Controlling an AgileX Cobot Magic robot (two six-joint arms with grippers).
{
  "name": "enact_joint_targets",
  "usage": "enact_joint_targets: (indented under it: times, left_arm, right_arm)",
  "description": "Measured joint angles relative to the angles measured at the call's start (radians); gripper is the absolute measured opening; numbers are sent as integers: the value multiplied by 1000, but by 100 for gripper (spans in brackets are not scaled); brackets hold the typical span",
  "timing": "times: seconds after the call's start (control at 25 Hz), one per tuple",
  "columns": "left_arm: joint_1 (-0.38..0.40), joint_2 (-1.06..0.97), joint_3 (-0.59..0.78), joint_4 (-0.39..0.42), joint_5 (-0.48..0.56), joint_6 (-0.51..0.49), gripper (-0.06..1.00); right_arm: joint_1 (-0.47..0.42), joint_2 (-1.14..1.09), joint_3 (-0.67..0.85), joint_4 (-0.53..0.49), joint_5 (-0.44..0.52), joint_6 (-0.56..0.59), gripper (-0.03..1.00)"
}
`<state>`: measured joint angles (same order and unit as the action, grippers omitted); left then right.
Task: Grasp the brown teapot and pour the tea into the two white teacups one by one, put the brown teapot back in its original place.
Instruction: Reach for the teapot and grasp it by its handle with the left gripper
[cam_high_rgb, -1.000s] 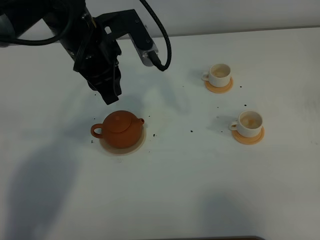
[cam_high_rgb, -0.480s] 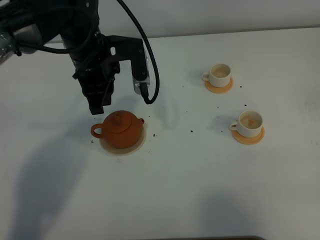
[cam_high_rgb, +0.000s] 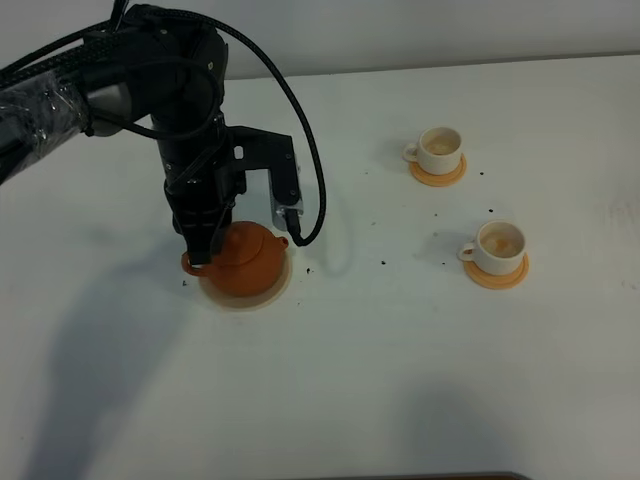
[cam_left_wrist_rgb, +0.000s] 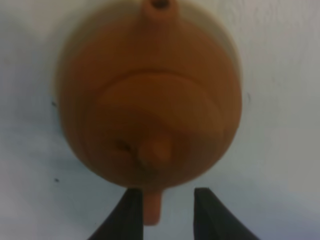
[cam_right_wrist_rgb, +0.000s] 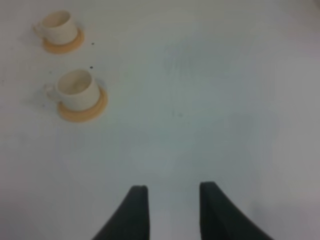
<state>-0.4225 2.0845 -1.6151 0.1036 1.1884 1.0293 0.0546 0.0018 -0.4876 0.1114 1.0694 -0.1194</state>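
Note:
The brown teapot (cam_high_rgb: 248, 262) sits upright on its pale beige coaster (cam_high_rgb: 278, 292) at the left of the table, lid on. My left gripper (cam_high_rgb: 200, 256) is low at the teapot's handle side. In the left wrist view the teapot (cam_left_wrist_rgb: 150, 100) fills the frame and its handle (cam_left_wrist_rgb: 152, 212) appears below and between the two fingers of the open gripper (cam_left_wrist_rgb: 168, 196), with a gap on one side. Two white teacups (cam_high_rgb: 440, 147) (cam_high_rgb: 498, 245) stand on orange-tan saucers at the right; the nearer one has a faint orange tinge inside. My right gripper (cam_right_wrist_rgb: 172, 194) is open and empty, away from the cups (cam_right_wrist_rgb: 75, 89).
Small dark specks (cam_high_rgb: 384, 263) lie on the white table (cam_high_rgb: 400, 380) between the teapot and the cups. The left arm's black cable (cam_high_rgb: 318, 190) loops beside the teapot. The right gripper is outside the exterior high view.
My left arm has come down and forward from behind the teapot, and its fingers are now above the handle. The teapot and cups have not moved.

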Motion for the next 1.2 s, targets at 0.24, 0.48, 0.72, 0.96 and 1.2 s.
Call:
enact_joint_targets:
  times: [0.24,0.48,0.72,0.96,1.2]
  left_arm:
    - [15,-33,5,15,0,-18,25]
    - [29,-53,84,40,0,-20,25]
    - [29,-48,93,41,0,-20,25]
    - [29,-16,94,44,0,-20,25]
    - [29,-16,94,72,0,-19,25]
  right_arm:
    - [0,0,0,0,0,0,24]
    - [0,0,0,0,0,1,24]
    - [0,0,0,0,0,1,24]
    - [0,0,0,0,0,2,24]
    - [0,0,0,0,0,2,24]
